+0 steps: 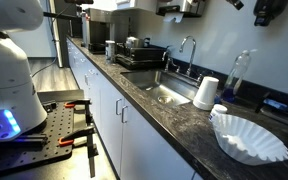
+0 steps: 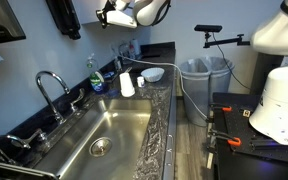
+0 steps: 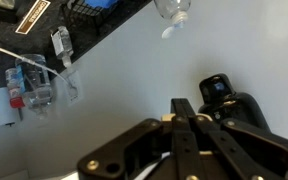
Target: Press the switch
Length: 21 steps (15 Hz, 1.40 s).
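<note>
**A:** Where does your gripper [image 3: 189, 108] stand?

**B:** In the wrist view it comes in from the bottom edge. You have its two fingers pressed together with nothing between them. It faces the pale wall [image 3: 154, 60] and touches nothing.

**A:** And the switch?

**B:** Look up and to the left of your gripper. A small pale plate sits on that wall, and it looks like the switch [image 3: 72, 86], though the picture is too blurred to be sure. It is well apart from your fingertips. A clear bottle [image 3: 174, 10] shows at the top edge of the same view.

**A:** How does your arm sit over the table?

**B:** In an exterior view your arm [image 2: 144, 10] hangs high, close to the wall, over the far end of the table [image 2: 164, 125]. Below it stand a stack of white cups [image 2: 127, 85] and a pile of coffee filters [image 2: 152, 74].

**A:** What lies nearer the camera there?

**B:** The steel sink [image 2: 84, 125] is set into the table, with its faucet [image 2: 52, 85] curving over the basin. A blue soap bottle [image 2: 97, 78] stands by the wall, between the faucet and the cups.
</note>
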{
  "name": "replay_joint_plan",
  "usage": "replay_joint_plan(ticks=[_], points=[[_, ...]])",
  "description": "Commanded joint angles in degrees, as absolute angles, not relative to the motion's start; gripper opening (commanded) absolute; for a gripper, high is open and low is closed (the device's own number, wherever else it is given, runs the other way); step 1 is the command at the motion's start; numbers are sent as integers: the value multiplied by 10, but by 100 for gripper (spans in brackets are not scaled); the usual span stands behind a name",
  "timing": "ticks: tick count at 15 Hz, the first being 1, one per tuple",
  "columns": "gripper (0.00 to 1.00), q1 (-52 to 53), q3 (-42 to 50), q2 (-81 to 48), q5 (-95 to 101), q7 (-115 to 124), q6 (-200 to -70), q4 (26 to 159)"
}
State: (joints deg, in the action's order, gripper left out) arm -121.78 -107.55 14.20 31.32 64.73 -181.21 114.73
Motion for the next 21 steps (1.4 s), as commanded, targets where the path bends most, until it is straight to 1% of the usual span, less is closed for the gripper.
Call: replay_joint_plan(ticks=[1, 5, 8, 9, 21], points=[[0, -1331, -1178, 192, 268, 634, -1846, 1108], [0, -1459, -1296, 238, 237, 614, -1856, 1042], [0, -1536, -1362, 277, 230, 599, -1851, 975], [0, -1491, -1320, 287, 205, 584, -1859, 982], [0, -1489, -1316, 396, 31, 468, -1839, 866]])
